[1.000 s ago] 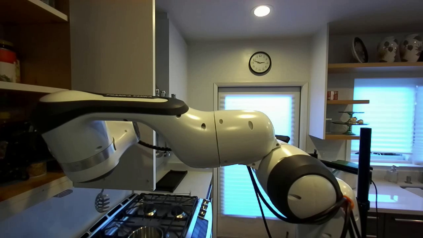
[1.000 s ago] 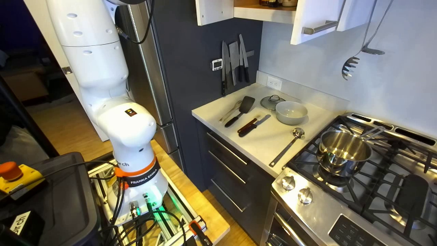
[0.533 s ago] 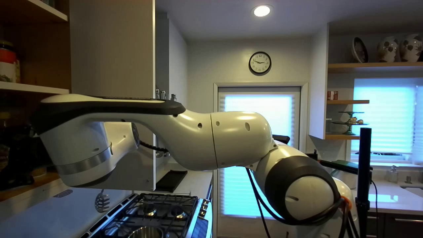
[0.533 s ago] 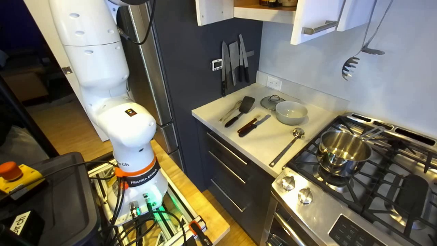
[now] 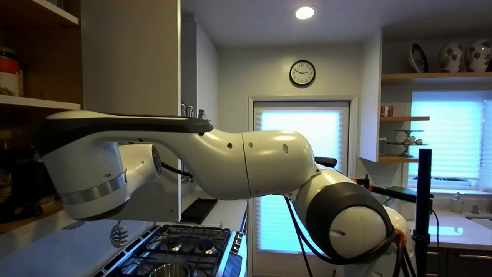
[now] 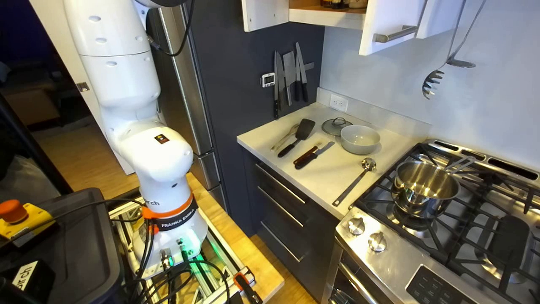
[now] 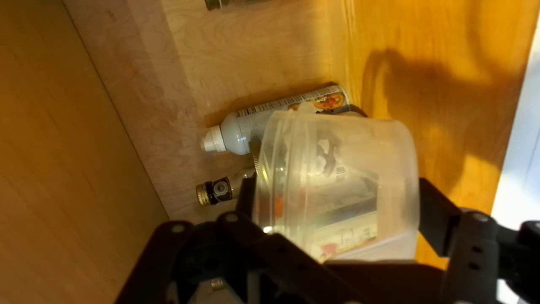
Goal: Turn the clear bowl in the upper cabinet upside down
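The clear bowl [image 7: 358, 139] is a translucent container in the wrist view. Its rim side points left, the same way as the bottle caps, and its base faces the wood shelf board on the right. My gripper [image 7: 333, 196] is shut on it, one finger at the rim and one against the base. In an exterior view the gripper [image 5: 21, 188] is a dark shape in shadow inside the upper cabinet [image 5: 42, 57], by its lowest shelf; the bowl is hard to make out there. The cabinet's pale door [image 5: 130, 61] stands open. The cabinet also shows in an exterior view [image 6: 327, 17].
A spray can [image 7: 249, 128] and a bottle with a black-and-gold cap [image 7: 215, 191] stand behind the bowl. A red-labelled jar [image 5: 8, 71] stands on the shelf above. Below are the stove with a steel pot [image 6: 425, 190] and a counter with a grey bowl [image 6: 360, 140].
The arm has sunk slightly and shifted a little left, deeper towards the cabinet, in an exterior view. The dark gripper has moved down with it. The cabinet and door have not moved.
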Tool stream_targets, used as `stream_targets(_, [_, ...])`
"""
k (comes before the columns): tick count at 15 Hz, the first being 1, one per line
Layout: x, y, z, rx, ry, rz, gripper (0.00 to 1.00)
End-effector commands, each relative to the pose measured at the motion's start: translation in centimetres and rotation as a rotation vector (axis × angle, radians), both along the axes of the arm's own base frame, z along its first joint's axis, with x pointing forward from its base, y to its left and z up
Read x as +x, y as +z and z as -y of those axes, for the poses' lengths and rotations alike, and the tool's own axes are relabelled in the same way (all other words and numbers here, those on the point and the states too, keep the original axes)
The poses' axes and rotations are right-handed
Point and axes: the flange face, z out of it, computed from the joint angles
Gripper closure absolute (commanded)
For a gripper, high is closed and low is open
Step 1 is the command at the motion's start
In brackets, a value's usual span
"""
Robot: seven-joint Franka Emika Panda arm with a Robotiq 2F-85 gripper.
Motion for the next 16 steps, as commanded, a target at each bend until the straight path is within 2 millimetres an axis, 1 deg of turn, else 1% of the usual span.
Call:
stream_targets(1, [0.3, -0.9, -0.4, -0.062, -0.006, 0.005, 0.37])
stream_targets(2, [0.5, -0.6, -0.6, -0.059, -0.006, -0.005, 0.37])
stream_targets(4, [0.6, -1.9, -0.5, -0.068, 0.000, -0.015, 0.37])
stream_targets(5, [1.0, -1.7, -0.8, -0.073, 0.003, -0.024, 0.37])
stream_targets(7, [1.3, -2.5, -0.8, -0.087, 0.008, -0.027, 0.37])
stream_targets(8, [1.6, -2.3, -1.0, -0.092, 0.009, -0.031, 0.37])
stream_targets(12, [1.7, -3.2, -0.8, -0.110, 0.017, -0.048, 0.37])
stream_targets(13, [1.6, -3.5, -0.7, -0.111, 0.019, -0.055, 0.09])
stream_targets(14, [1.5, -3.6, -0.6, -0.113, 0.018, -0.059, 0.02])
stream_targets(16, [1.4, -3.6, -0.4, -0.119, 0.014, -0.058, 0.00])
